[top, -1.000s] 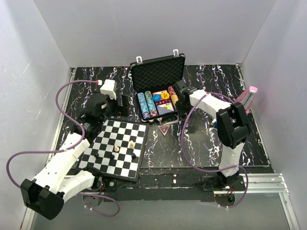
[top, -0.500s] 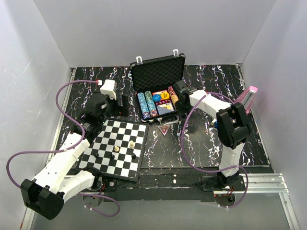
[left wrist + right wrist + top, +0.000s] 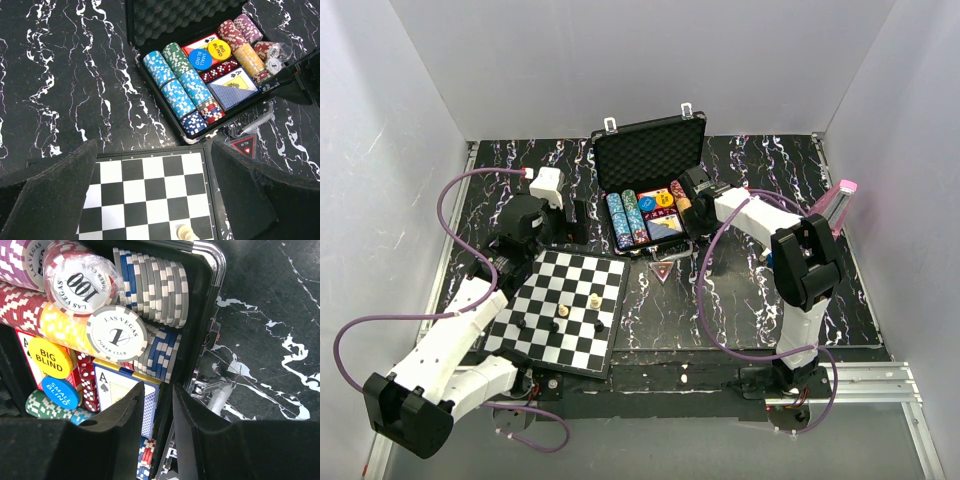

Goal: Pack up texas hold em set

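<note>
The black briefcase stands open at the back of the table, lid up. Inside lie rows of poker chips, a card deck, red dice and round blind buttons. My right gripper is open. It hangs over the case's front right corner, with the case wall in the gap between its fingers and one finger over the card deck. My left gripper is wide open and holds nothing. It hovers over the chessboard's far edge, left of the case.
The chessboard with a few pieces lies at the front left. A small red triangular marker sits on the table just in front of the case. A pink metronome stands at the right wall. The case's silver latch juts out by my right fingers.
The right gripper's fingers have parted a little at the case's corner. Neither arm has visibly shifted.
</note>
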